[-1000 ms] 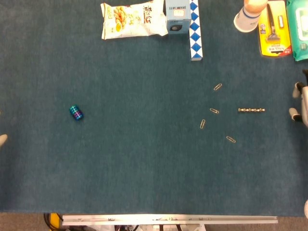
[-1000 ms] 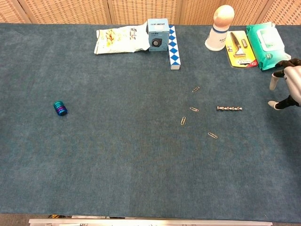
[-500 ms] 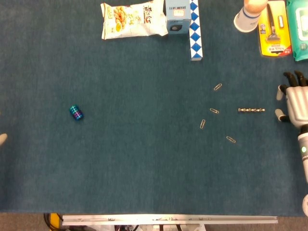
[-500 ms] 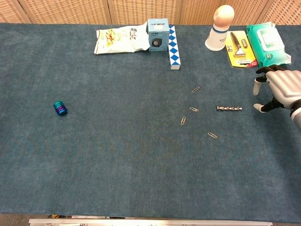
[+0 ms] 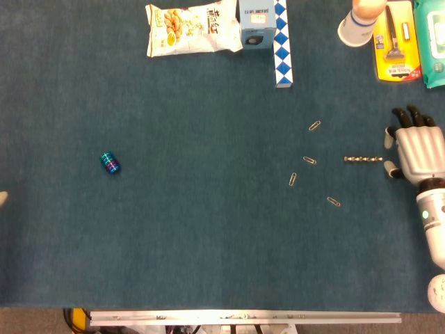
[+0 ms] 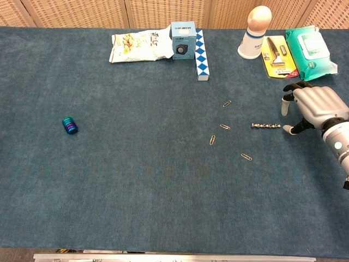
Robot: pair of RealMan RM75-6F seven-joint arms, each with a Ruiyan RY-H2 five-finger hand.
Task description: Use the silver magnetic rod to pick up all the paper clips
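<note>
The silver magnetic rod (image 5: 363,159) (image 6: 265,126) lies flat on the blue cloth at the right. Several paper clips lie loose to its left: one at the top (image 5: 315,126) (image 6: 227,103), one in the middle (image 5: 309,161) (image 6: 224,126), one lower left (image 5: 293,179) (image 6: 212,140), one lower right (image 5: 334,202) (image 6: 246,157). My right hand (image 5: 411,146) (image 6: 312,105) hovers just right of the rod's end, fingers spread, holding nothing. My left hand shows only as a pale sliver (image 5: 3,199) at the left edge of the head view.
Along the far edge stand a snack bag (image 5: 191,28), a small blue box (image 5: 256,22), a blue-white checkered stick (image 5: 281,43), a white bottle (image 6: 254,32), a yellow razor pack (image 5: 395,43) and a green wipes pack (image 6: 309,52). A small blue-purple cylinder (image 5: 110,163) lies at the left.
My right hand has come in from the right edge toward the rod's right end, with its fingers spread. The rod and clips have not moved.
</note>
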